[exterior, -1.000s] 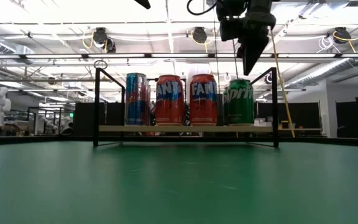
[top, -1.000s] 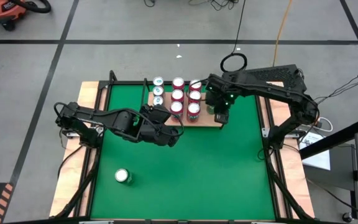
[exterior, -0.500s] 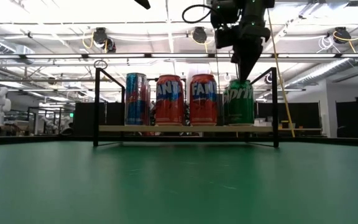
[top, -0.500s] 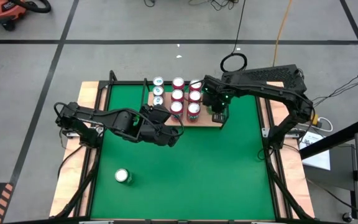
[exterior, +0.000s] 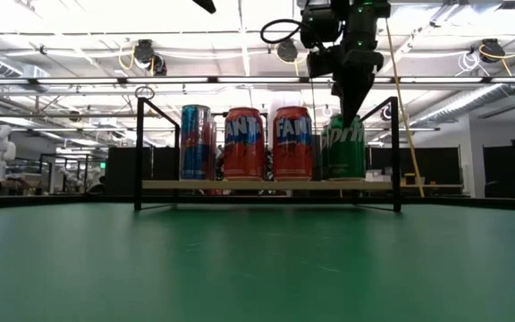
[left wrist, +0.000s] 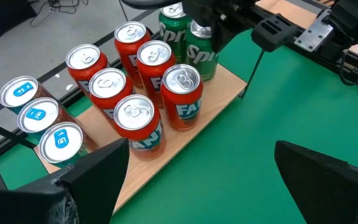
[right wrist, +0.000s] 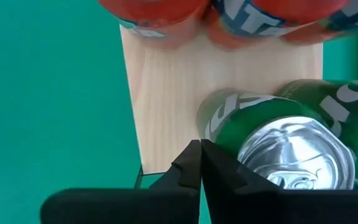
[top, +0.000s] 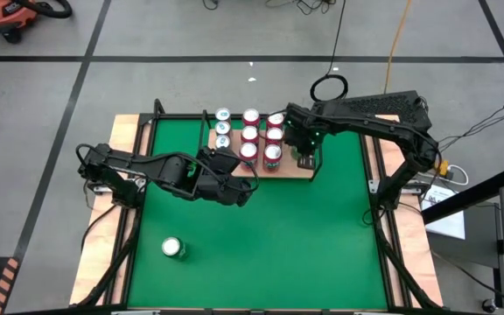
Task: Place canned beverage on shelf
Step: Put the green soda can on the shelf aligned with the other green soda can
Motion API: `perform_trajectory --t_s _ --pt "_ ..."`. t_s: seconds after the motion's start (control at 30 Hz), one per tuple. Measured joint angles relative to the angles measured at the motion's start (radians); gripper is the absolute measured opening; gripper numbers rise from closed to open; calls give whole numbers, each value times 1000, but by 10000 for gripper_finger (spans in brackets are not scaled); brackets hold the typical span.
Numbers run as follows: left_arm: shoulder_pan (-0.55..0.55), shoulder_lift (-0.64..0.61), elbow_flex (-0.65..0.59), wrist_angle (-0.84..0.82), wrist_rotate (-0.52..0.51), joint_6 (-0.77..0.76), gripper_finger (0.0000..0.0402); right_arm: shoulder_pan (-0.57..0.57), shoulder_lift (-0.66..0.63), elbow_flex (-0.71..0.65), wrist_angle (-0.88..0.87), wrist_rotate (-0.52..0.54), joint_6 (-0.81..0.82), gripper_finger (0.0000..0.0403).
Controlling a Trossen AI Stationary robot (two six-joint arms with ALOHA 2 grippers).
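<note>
Since a second ago the right hand [exterior: 350, 114] has dropped toward the Sprite can [exterior: 344, 148] on the shelf [top: 297, 170]. Its fingers [right wrist: 194, 163] are pressed together beside the can's upper part. The left hand [top: 234, 194] waits spread beside the shelf, over the mat [top: 269, 236].
</note>
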Motion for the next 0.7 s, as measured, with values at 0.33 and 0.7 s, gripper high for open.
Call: perform_trajectory --t_s 0.33,0.7 --pt "0 0 0 0 0 0 392 -16 0 0 10 4 -28 2" --pt "0 0 0 0 0 0 393 -16 0 0 14 21 -59 2"
